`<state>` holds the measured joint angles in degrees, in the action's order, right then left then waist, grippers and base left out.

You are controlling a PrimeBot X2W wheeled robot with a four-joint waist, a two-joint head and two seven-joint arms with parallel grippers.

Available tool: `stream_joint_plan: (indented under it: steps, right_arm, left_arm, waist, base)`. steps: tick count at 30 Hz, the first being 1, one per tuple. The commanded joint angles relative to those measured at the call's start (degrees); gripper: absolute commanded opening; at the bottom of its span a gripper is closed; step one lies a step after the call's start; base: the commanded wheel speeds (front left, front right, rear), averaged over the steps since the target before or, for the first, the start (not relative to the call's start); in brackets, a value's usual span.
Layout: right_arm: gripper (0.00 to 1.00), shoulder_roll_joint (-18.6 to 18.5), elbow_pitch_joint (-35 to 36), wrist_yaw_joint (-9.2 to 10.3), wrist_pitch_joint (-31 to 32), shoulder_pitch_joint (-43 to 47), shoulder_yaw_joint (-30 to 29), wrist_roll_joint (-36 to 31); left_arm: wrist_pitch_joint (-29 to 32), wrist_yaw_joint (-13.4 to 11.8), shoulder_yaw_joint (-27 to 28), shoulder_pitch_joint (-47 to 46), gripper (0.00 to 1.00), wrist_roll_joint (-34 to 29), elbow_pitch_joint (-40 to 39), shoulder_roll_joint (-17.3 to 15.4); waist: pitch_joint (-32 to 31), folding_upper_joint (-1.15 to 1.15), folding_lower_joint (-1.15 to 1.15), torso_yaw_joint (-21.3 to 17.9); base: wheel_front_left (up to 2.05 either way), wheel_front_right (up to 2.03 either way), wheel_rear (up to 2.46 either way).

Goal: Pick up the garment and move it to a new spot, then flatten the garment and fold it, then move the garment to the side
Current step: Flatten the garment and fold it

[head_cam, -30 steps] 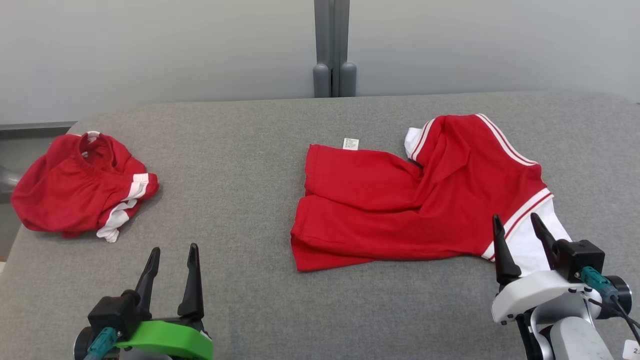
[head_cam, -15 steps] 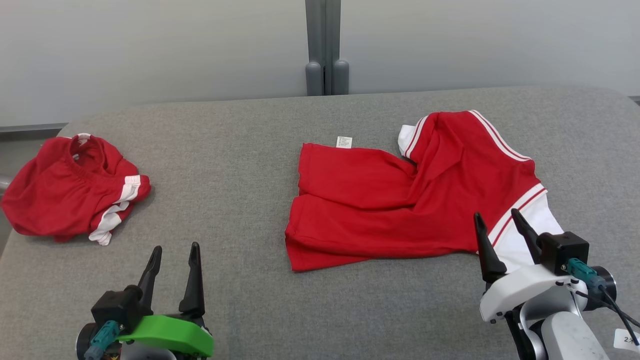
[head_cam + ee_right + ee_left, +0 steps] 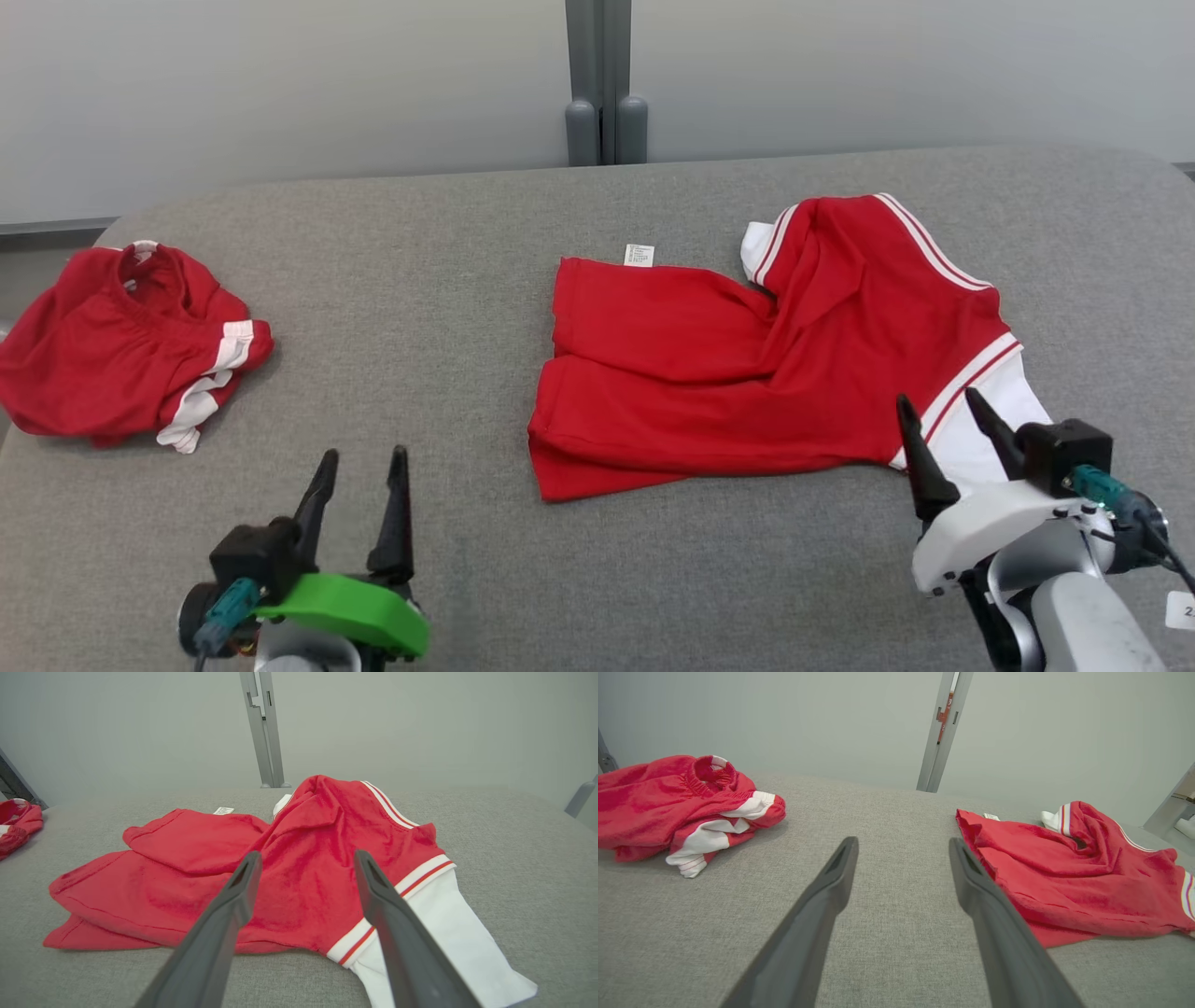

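Observation:
A red garment (image 3: 747, 373) with white striped trim lies crumpled on the grey surface (image 3: 448, 308), right of centre, a white sleeve (image 3: 980, 439) at its near right end and a small label (image 3: 639, 255) at its far edge. My right gripper (image 3: 936, 397) stands open just before that sleeve, its fingers over the garment's near edge in the right wrist view (image 3: 307, 854). My left gripper (image 3: 364, 453) is open over bare surface, left of the garment (image 3: 1064, 877) and apart from it.
A second red garment with white trim (image 3: 121, 345) lies bunched at the surface's far left edge (image 3: 668, 798). A grey post (image 3: 605, 84) stands against the pale wall behind. Bare surface stretches between the two garments.
The head camera has shifted, sliding the whole scene a little left and up. My left gripper has moved a little to the right, toward the garment. Both grippers stay open.

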<state>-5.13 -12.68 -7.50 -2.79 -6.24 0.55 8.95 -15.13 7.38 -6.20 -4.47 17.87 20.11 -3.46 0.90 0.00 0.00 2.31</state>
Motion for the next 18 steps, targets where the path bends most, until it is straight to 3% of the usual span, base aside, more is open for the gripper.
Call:
stream_joint_plan:
  steps: [1,10,18]
  right_arm:
    - [1.0,-1.16,0.6,0.01,1.81,-0.66,-0.9,0.73]
    - [1.0,-7.59,1.69,0.01,20.42,-2.32,-7.9,2.75]
    - [1.0,-11.93,-2.19,0.0,27.65,-6.21,-9.23,3.81]
  left_arm:
    - [-0.02,0.17,-1.41,-2.26,1.0,0.53,0.77,-0.18]
    - [7.89,-0.03,-11.01,-13.48,1.0,3.78,8.43,0.27]
    - [15.41,-2.34,-17.46,-17.94,1.0,8.44,10.16,0.48]
  waist:
    - [0.83,0.0,0.0,0.08]
    - [5.48,0.0,0.0,-1.39]
    - [9.99,0.0,0.0,-1.92]
  base:
    - [0.0,0.0,0.0]
    - [0.0,0.0,0.0]
    - [0.0,0.0,0.0]
